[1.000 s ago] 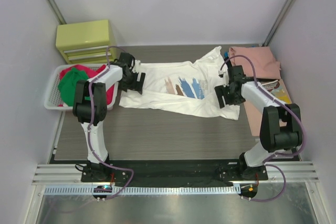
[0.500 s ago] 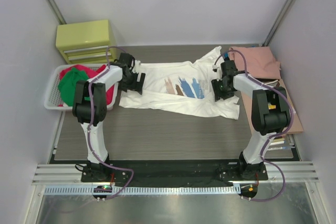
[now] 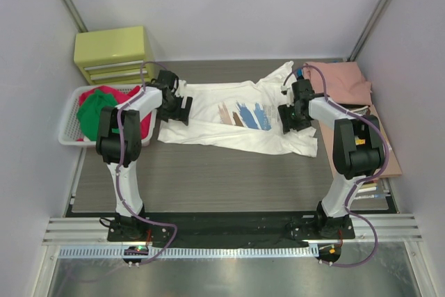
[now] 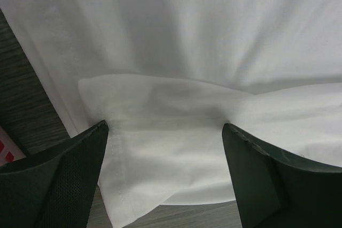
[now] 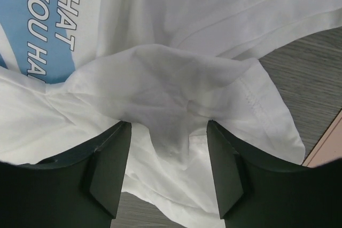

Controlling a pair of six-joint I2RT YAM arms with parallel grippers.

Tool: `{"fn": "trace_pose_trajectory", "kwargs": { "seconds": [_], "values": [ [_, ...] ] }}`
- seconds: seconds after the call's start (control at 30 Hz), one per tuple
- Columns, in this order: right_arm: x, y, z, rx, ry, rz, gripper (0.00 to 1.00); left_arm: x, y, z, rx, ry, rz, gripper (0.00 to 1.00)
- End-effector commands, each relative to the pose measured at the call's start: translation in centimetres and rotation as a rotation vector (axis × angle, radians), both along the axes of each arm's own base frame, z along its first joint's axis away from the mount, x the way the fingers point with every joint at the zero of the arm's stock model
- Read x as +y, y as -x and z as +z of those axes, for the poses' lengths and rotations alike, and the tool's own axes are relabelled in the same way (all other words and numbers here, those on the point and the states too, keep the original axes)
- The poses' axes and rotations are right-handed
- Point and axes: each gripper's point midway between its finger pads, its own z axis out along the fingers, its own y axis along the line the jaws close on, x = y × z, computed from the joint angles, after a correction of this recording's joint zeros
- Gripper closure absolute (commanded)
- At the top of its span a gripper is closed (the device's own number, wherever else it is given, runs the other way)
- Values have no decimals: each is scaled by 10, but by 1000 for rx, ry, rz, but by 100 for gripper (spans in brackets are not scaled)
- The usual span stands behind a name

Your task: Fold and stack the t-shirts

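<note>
A white t-shirt [image 3: 222, 133] with a blue and brown brush-stroke print lies spread flat across the middle of the table. My left gripper [image 3: 182, 110] [image 4: 164, 126] stands open over the shirt's left edge, with a turned-over flap of white cloth [image 4: 176, 148] between its fingers. My right gripper [image 3: 286, 117] [image 5: 168, 124] is down on the shirt's right side. Its jaws stand apart, with a raised hump of white cloth [image 5: 160, 78] bunched between them. Red [image 3: 104, 94] and green [image 3: 94, 113] t-shirts fill the basket. A salmon-pink t-shirt [image 3: 341, 78] lies at the back right.
The white slotted basket [image 3: 68, 131] sits at the left edge of the table. A yellow-green drawer box [image 3: 115, 50] stands behind it. On the right, a thin book [image 3: 372, 124] lies on a brown board [image 3: 361, 165]. Grey walls close in on both sides.
My right gripper has moved left and back onto the shirt's right side, and its jaws have narrowed around a hump of cloth. The left arm has not moved.
</note>
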Motion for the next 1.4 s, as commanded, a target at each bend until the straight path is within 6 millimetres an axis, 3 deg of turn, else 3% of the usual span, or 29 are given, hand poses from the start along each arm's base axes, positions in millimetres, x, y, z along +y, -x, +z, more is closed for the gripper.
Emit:
{"fn": "trace_pose_trajectory", "kwargs": {
  "seconds": [0.0, 0.2, 0.3, 0.37, 0.5, 0.57, 0.77, 0.83, 0.9, 1.07, 1.13, 1.2, 1.37],
  "values": [
    [0, -9, 28, -71, 12, 20, 27, 3, -2, 15, -36, -2, -2, 12],
    [2, -16, 38, -102, 3, 10, 30, 2, -2, 17, -40, 2, -6, 12],
    [4, -22, 43, -115, -12, 1, 44, 3, -1, 16, -36, 1, -7, 12],
    [7, -25, 47, -121, -19, 0, 46, 3, 1, 16, -35, -2, -11, 12],
    [7, -22, 46, -114, -13, -1, 74, 5, 2, 15, -35, -10, -9, 12],
    [7, -20, 44, -106, -9, 4, 75, 4, 1, 15, -36, -8, -13, 12],
    [5, -9, 37, -76, -1, 10, 60, 4, 1, 16, -38, -8, -13, 12],
    [3, -7, 36, -79, 8, 5, 84, 5, 1, 16, -39, -12, -15, 12],
    [1, -7, 39, -88, 14, 0, 99, 5, 2, 14, -34, -9, -14, 12],
    [-3, -14, 47, -120, 46, -9, 99, 4, 2, 15, -36, -6, -16, 12],
    [-4, -21, 60, -173, 49, -12, 99, 3, 3, 13, -32, -5, -18, 12],
    [1, -32, 74, -215, 38, -8, 99, 3, 4, 11, -25, -2, -18, 12],
    [13, -47, 77, -216, 35, 22, 99, 3, 4, 11, -21, 0, -19, 12]
  ]
}}
